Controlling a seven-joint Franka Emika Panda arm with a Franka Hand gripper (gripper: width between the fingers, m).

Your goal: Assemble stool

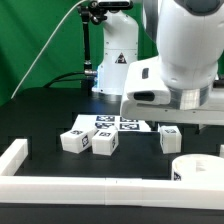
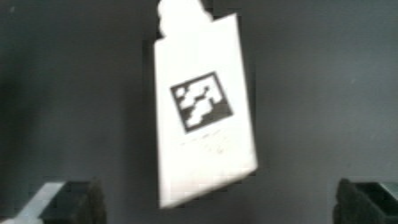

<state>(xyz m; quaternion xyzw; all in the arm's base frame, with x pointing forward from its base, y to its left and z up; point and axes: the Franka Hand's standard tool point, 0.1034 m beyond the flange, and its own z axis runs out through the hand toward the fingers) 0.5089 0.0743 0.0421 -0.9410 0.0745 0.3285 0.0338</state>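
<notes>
Stool parts are all loose on the black surface (image 1: 40,115) rn, nothing joined yet.

Exterior view, going from its left: long white border rail (image 1: 20,158) runs along the left edge and across the front. Next, a chunky white plastic leg (image 1: 75,140) with a second leg (image 1: 103,142) just beside it, looks like they're touching or v close, both w/ black-and-white square tags showing. Behind those two, the thin flat white marker board (image 1: 115,122) lies flat. Further to the view's right, a third leg (image 1: 170,138) sits on its own, well apart from the pair. At the front right corner, the thick round white disc seat (image 1: 200,170) lies flat, just inside the rail. The big white robot arm (image 1: 185,50) hangs over that right side, above the third leg and the seat.

Wrist view: gripper (image 2: 215,200) is spread wide, dark fingertips (image 2: 63,200) far apart at the frame corners, not pinching anything. Below it, one white tagged leg (image 2: 199,105) lies on the surface, slightly tilted in frame, w/ a narrower stub at one end. Can't tell 100% which of the three legs that is.
</notes>
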